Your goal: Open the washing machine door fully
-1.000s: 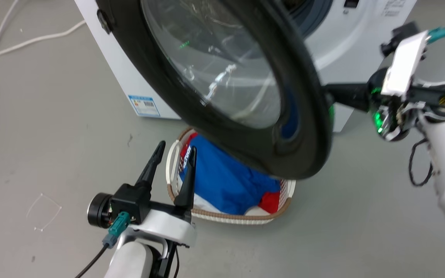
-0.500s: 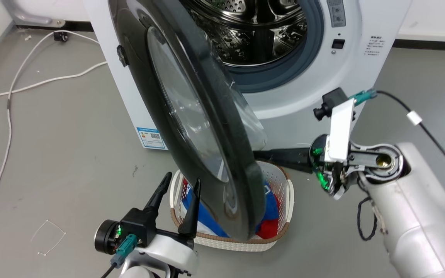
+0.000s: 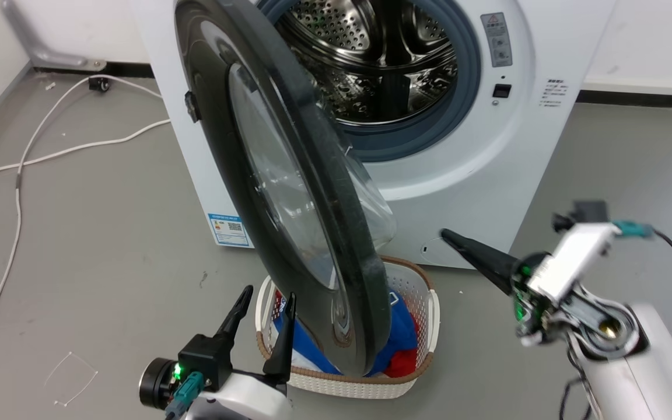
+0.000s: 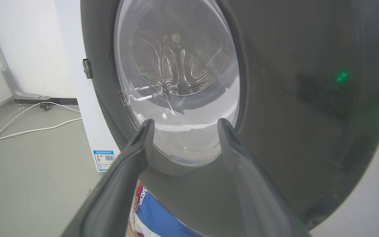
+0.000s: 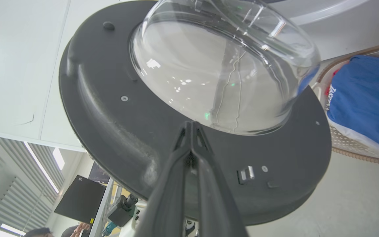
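The white washing machine (image 3: 487,157) stands ahead with its steel drum (image 3: 382,64) exposed. The washing machine door (image 3: 213,116), a black disc with a clear glass bowl, stands swung out, nearly edge-on to the head view. My left gripper (image 3: 269,293) is open, low in front of the door's outer face (image 4: 308,98), its tips (image 4: 186,121) apart before the glass. My right gripper (image 3: 445,233) is shut on nothing and points at the door's inner face (image 5: 110,115), just under the bowl (image 5: 225,72), with a gap between them in the head view.
A white laundry basket (image 3: 426,291) holding blue and red cloth (image 5: 367,98) sits on the floor under the door's lower edge. White cables (image 3: 50,154) trail over the grey floor at the left. A blue label (image 3: 228,224) marks the machine's side.
The head camera has lifted, showing more of the machine. The door has swung further out. My right gripper has come off the door's inner side and moved to the right.
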`<state>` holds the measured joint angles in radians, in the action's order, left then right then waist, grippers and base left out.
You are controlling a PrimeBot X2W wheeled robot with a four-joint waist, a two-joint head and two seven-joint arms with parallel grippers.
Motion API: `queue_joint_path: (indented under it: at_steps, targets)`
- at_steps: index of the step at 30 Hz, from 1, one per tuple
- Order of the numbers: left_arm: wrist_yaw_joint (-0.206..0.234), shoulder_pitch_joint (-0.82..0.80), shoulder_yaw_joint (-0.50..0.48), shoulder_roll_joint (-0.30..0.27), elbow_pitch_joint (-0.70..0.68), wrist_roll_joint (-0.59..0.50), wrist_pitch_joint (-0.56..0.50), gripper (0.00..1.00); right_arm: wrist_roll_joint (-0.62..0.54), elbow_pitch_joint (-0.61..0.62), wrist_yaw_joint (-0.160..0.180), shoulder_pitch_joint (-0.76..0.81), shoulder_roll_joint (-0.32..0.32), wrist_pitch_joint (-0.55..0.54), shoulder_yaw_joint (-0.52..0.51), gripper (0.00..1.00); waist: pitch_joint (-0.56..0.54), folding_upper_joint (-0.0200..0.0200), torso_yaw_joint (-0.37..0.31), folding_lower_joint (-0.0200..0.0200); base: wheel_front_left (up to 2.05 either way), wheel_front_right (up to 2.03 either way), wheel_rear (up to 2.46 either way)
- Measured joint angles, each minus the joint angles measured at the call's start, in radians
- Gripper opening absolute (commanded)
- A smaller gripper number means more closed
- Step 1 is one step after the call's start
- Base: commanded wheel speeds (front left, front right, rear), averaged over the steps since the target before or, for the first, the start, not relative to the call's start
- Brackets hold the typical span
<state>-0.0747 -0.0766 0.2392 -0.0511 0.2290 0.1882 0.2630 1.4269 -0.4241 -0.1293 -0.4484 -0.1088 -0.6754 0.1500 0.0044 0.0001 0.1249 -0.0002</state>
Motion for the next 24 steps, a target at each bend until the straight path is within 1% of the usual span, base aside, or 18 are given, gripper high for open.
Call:
queue_joint_path:
  at_steps: [7, 10, 12, 13, 14, 15, 19, 24]
  targets:
    - [0.000, 0.017, -0.020, 0.000, 0.013, 0.000, 0.000, 1.00, -0.013, 0.177, 0.000, 0.248, -0.024, 0.188, -0.134, 0.00, -0.018, 0.0000, -0.036, 0.0000, 0.00, 0.00, 0.00]
    - [-0.001, 0.018, -0.026, 0.000, 0.023, -0.001, 0.000, 1.00, -0.047, 0.256, 0.000, 0.360, -0.024, 0.259, -0.173, 0.00, -0.024, 0.0000, -0.046, 0.0000, 0.00, 0.00, 0.00]
    - [-0.002, 0.019, -0.033, 0.000, 0.025, -0.001, 0.000, 1.00, -0.060, 0.308, 0.000, 0.425, -0.013, 0.301, -0.196, 0.00, -0.026, 0.0000, -0.052, 0.0001, 0.00, 0.00, 0.00]
    - [-0.002, 0.019, -0.038, 0.000, 0.026, -0.002, 0.000, 1.00, -0.079, 0.332, 0.000, 0.454, -0.009, 0.320, -0.202, 0.30, -0.026, 0.0000, -0.055, 0.0001, 0.00, 0.00, 0.00]
    - [-0.002, 0.021, -0.043, 0.000, 0.026, -0.002, 0.000, 1.00, -0.103, 0.354, 0.000, 0.479, -0.005, 0.342, -0.208, 0.89, -0.027, 0.0000, -0.059, 0.0001, 0.00, 0.00, 0.00]
    - [-0.002, 0.022, -0.048, 0.000, 0.027, -0.002, 0.000, 1.00, -0.120, 0.373, 0.000, 0.501, 0.000, 0.363, -0.214, 1.00, -0.028, 0.0000, -0.061, 0.0000, 0.00, 0.00, 0.00]
    - [-0.001, 0.022, -0.064, 0.000, 0.029, -0.009, 0.000, 1.00, -0.250, 0.433, 0.000, 0.551, 0.022, 0.468, -0.233, 1.00, -0.029, 0.0000, -0.069, 0.0001, 0.00, 0.00, 0.00]
    - [0.002, 0.028, -0.086, 0.000, 0.029, -0.017, 0.000, 1.00, -0.577, 0.450, 0.000, 0.567, 0.029, 0.599, -0.273, 1.00, -0.033, 0.0000, -0.076, 0.0001, 0.00, 0.00, 0.00]
